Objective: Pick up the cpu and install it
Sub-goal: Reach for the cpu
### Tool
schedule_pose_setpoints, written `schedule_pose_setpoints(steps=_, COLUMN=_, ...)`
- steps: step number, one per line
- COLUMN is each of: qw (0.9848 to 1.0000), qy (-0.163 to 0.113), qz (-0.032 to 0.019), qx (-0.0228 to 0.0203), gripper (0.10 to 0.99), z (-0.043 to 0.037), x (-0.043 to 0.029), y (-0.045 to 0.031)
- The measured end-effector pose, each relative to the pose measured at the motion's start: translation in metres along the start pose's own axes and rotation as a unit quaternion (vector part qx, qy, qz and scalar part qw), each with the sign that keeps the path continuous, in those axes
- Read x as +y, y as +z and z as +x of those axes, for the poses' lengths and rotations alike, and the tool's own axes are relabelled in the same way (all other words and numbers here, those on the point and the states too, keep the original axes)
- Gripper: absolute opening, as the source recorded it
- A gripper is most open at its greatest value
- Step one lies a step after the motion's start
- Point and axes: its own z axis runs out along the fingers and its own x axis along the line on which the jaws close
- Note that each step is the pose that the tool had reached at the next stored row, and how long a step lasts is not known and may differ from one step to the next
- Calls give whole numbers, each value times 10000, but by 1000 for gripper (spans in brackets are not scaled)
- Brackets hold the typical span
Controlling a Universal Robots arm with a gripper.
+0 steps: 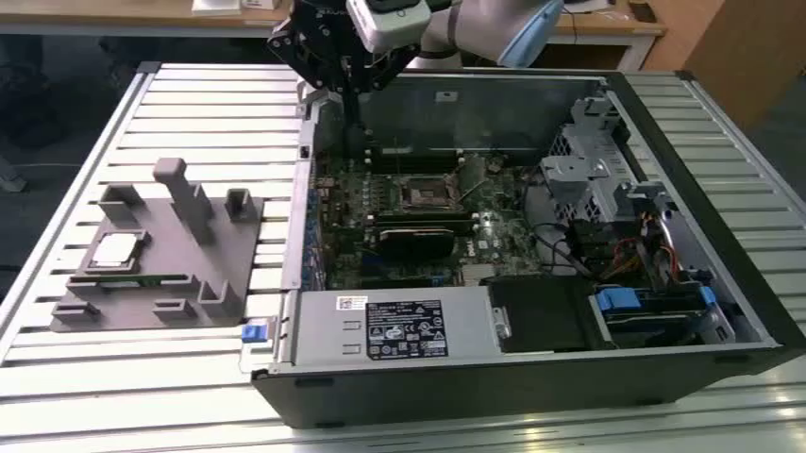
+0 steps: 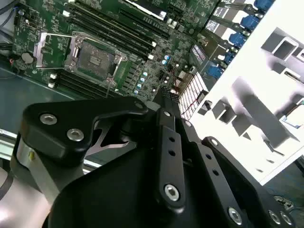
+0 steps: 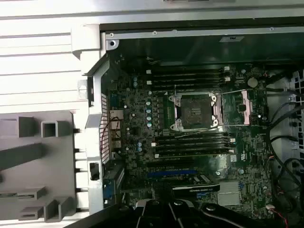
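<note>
In the exterior view the cpu point(image 1: 116, 250) lies flat, metal top up, in a pocket of the grey tray point(image 1: 189, 283) at the exterior view's left, middle of the frame. The tray rests on the slatted bench point(image 1: 75, 377). The chip is square, so it has no real long axis, and its edges run roughly in line with the tray's edges. The tool point(image 1: 357, 102) hangs at the top centre of the frame, over the back wall of the open computer case point(image 1: 529, 377) and well apart from the chip. It is closed. The socket point(image 1: 428, 193) sits in the middle of the case.

In the second wrist view the tool point(image 2: 165, 93) is above the green board point(image 2: 142, 57). The socket point(image 2: 95, 59) looks open and dark inside, with no chip seated. Part of the tray point(image 2: 266, 95) appears pale beyond the case wall.

In the first wrist view the socket point(image 3: 194, 111) again looks empty, and the tray point(image 3: 28, 156) is outside the case.

As I judge it, the work is at its start: the chip is neither picked up nor installed.
</note>
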Motion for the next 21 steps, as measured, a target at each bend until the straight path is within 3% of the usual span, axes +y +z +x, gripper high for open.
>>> schedule_pose_setpoints(steps=1, qw=10000, qy=0, qz=0, qx=0, gripper=106, z=70, x=-6, y=6)
schedule_pose_setpoints(steps=21, qw=10000, qy=0, qz=0, qx=0, gripper=106, z=170, x=-13, y=12)
